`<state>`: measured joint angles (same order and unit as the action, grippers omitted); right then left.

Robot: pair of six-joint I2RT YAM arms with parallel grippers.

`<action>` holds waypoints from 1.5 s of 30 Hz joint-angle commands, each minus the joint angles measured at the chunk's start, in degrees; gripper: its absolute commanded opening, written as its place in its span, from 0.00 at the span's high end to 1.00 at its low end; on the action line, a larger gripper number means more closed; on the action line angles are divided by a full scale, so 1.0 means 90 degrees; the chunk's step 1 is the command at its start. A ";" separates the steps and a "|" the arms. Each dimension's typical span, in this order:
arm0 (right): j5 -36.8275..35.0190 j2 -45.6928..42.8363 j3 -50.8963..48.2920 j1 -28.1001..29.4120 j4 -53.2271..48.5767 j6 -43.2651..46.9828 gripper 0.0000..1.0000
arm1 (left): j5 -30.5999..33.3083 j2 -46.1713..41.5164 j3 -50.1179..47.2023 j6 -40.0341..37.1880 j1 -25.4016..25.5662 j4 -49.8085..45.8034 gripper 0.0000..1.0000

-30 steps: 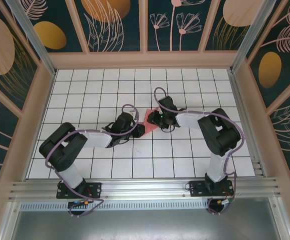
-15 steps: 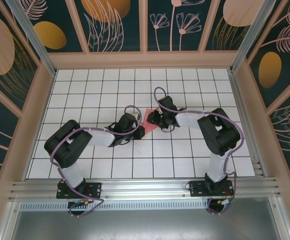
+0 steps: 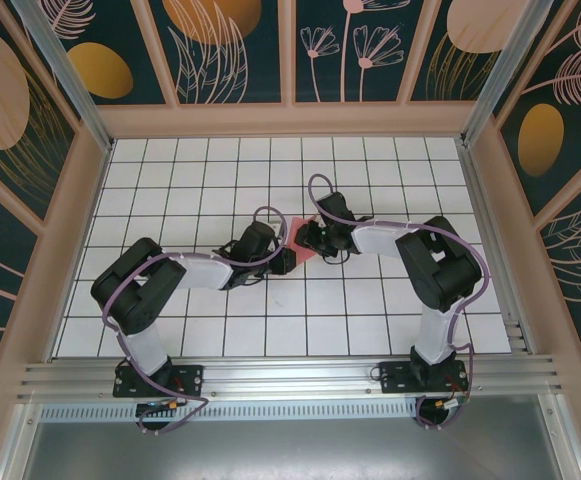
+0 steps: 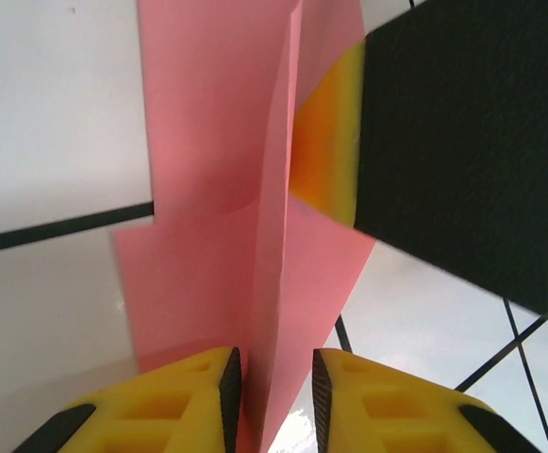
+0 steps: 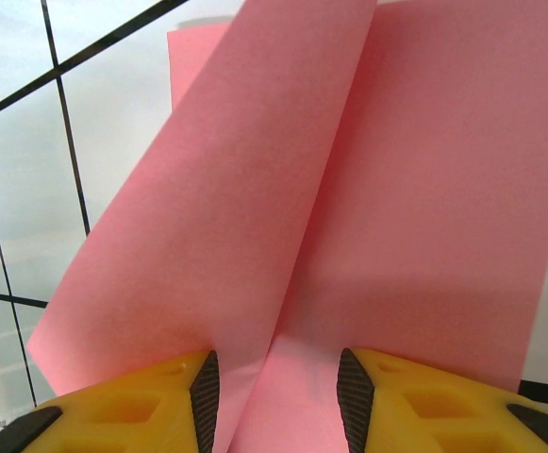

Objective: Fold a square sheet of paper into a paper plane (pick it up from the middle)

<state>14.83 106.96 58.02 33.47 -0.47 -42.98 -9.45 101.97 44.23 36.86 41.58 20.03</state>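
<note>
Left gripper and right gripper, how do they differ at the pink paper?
The left gripper holds its jaws narrow; the right gripper holds them wider. The left gripper straddles a thin upright ridge of the pink paper; the right gripper straddles a broad flap curling up. From above, the left gripper sits at the paper's near left, the right gripper at its right. Both have yellow fingers and open jaws.

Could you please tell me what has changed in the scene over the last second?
The left gripper has slid to the right, toward the right gripper, and now covers more of the square sheet of paper. Its jaws straddle the sheet's raised fold without clamping it. The right gripper and the sheet look unmoved.
</note>
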 commanded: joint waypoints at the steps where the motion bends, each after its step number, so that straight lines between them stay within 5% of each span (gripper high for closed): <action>1: -0.0166 0.0265 -0.0040 0.0021 -0.0409 -0.0065 0.57 | 0.0160 0.0180 0.0205 -0.0113 0.0024 -0.0142 0.71; 24: 0.0422 -0.1025 -0.0915 -0.0193 0.0704 0.0236 0.61 | 0.0260 0.0415 0.0430 -0.0277 0.0028 -0.0135 0.87; 34: 0.0486 -0.0821 -0.1272 -0.0203 0.0817 0.0111 0.75 | 0.0249 0.0286 0.0434 -0.0661 0.0026 0.0018 0.75; 45: 0.0547 -0.0619 -0.1358 -0.0377 0.1014 -0.0151 0.76 | 0.0990 0.0454 0.0776 -0.0924 0.0094 -0.0342 0.72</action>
<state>18.81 100.47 46.85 31.64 6.57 -42.98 -3.27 104.97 49.76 30.17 41.71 18.98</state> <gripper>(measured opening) 0.237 0.285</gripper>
